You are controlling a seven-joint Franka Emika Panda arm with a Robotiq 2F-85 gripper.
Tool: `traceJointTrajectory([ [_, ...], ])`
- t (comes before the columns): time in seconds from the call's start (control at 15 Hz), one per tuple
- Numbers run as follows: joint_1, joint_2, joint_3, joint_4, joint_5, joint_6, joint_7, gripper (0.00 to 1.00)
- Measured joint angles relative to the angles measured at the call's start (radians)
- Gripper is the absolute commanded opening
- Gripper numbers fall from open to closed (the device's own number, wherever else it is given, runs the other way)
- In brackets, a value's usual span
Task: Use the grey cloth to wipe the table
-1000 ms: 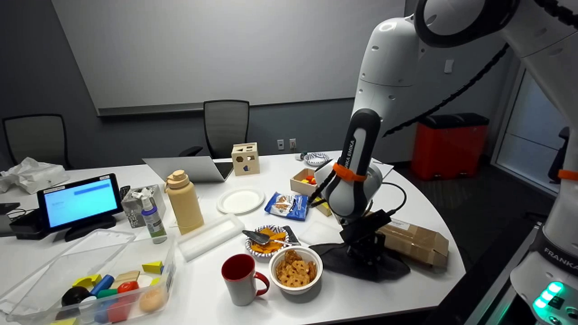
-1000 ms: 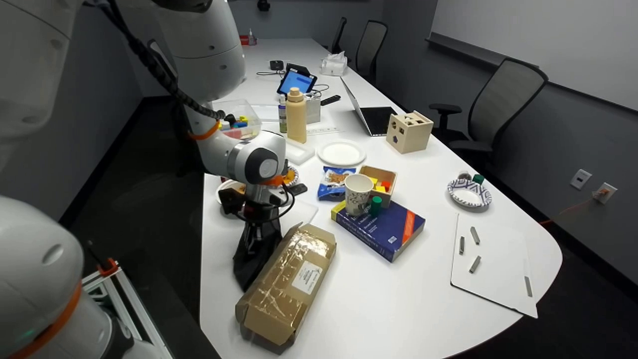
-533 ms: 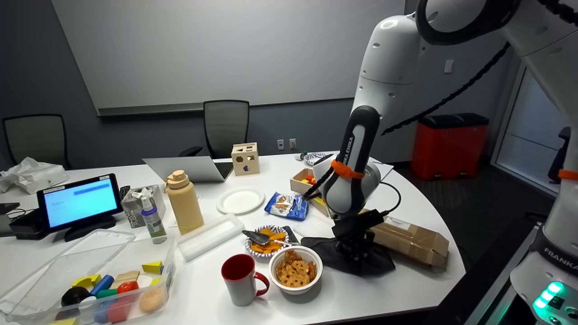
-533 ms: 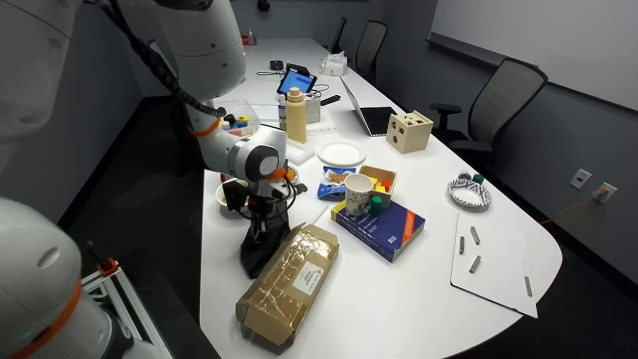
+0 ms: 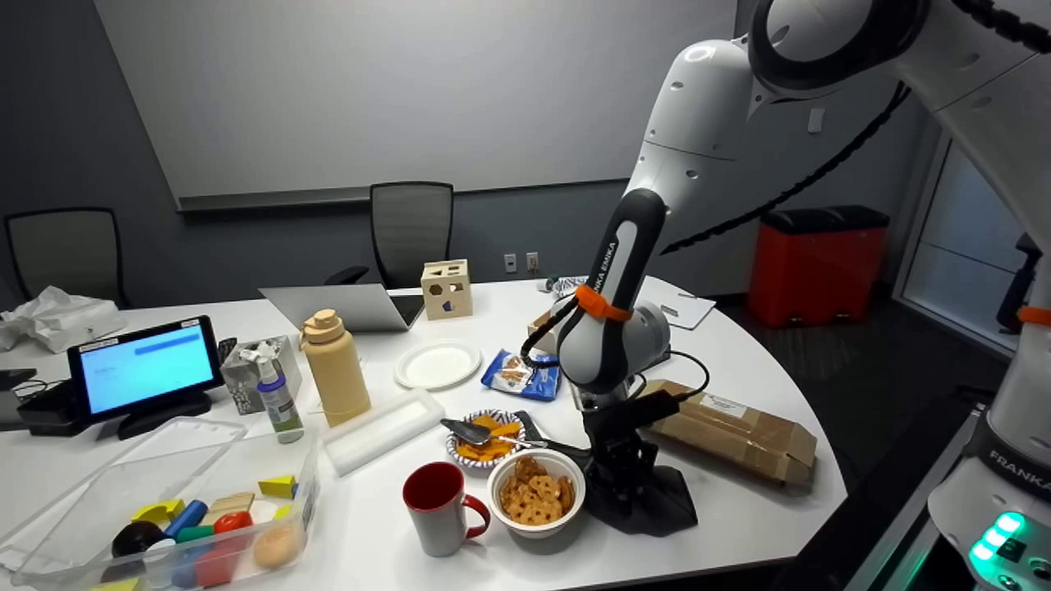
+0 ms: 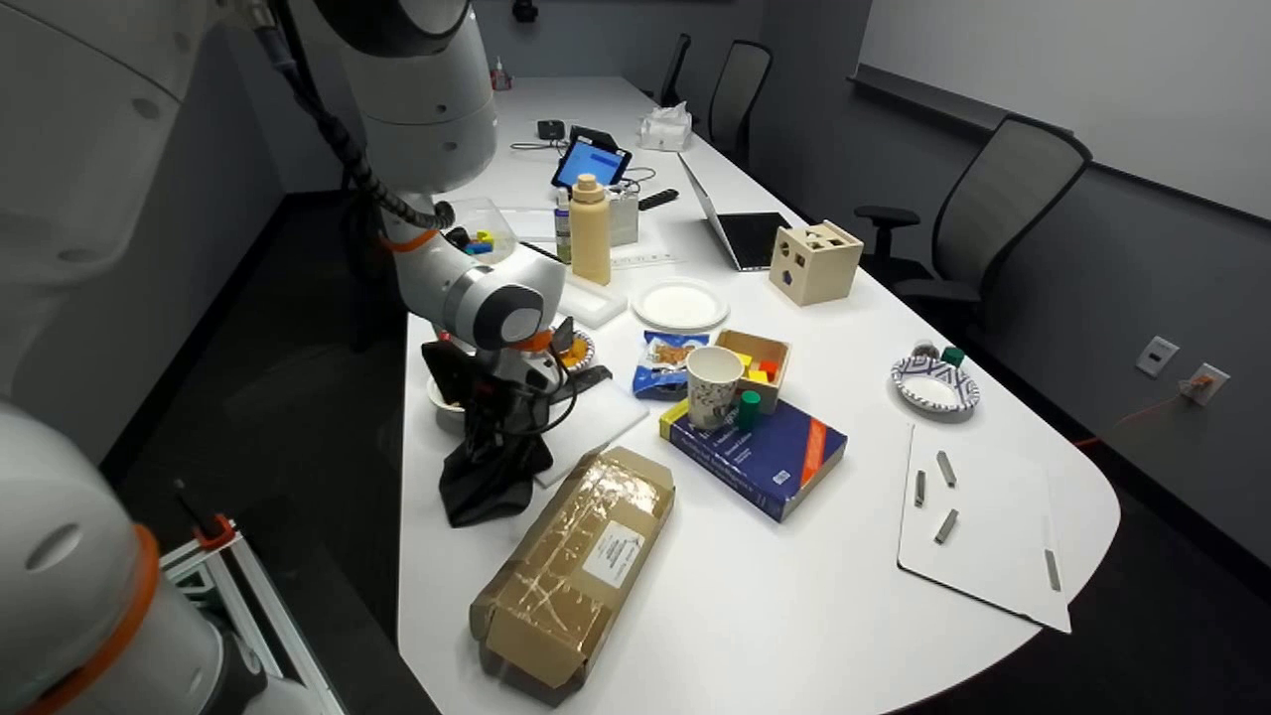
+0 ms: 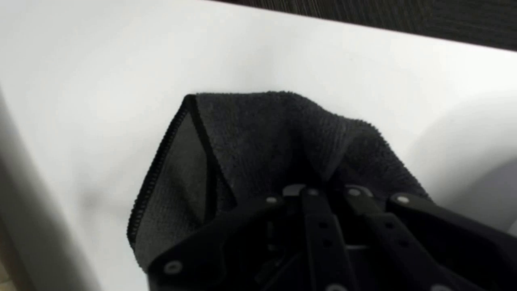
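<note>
The dark grey cloth [image 5: 657, 505] lies bunched on the white table [image 5: 739, 533], beside the bowl of pretzels. It also shows in an exterior view [image 6: 487, 487] and in the wrist view [image 7: 258, 133], where it spreads beyond the fingers with one edge folded. My gripper [image 7: 329, 190] points down with its fingers close together on the cloth; the fingertips are hidden in its folds. The gripper also shows in both exterior views [image 5: 620, 480] [image 6: 487, 437], low over the table. The cloth hangs from it and its lower part rests on the table.
The pretzel bowl [image 5: 538, 497] stands right beside the cloth, with a red-and-grey mug [image 5: 443, 509] past it. A bowl of orange chips [image 5: 484, 451] holds a spoon. A cardboard box [image 6: 576, 566] and a white board [image 6: 596, 422] lie near the cloth. The table edge [image 7: 363, 26] is close.
My gripper and the cloth have moved away from the cardboard box toward the pretzel bowl. The cloth has bunched up more, and more of the white board shows.
</note>
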Motion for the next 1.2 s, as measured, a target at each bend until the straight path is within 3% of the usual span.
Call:
traceJointTrajectory([
  [0.27,0.000,0.025,-0.026,0.035,0.075,-0.117,0.039,0.01],
  [0.47,0.000,0.023,-0.064,0.033,0.098,-0.135,0.086,0.01],
  [0.87,-0.002,0.010,-0.139,0.033,0.098,-0.109,0.123,0.01],
  [1.2,-0.018,-0.002,-0.137,0.026,0.098,-0.010,0.097,0.01],
])
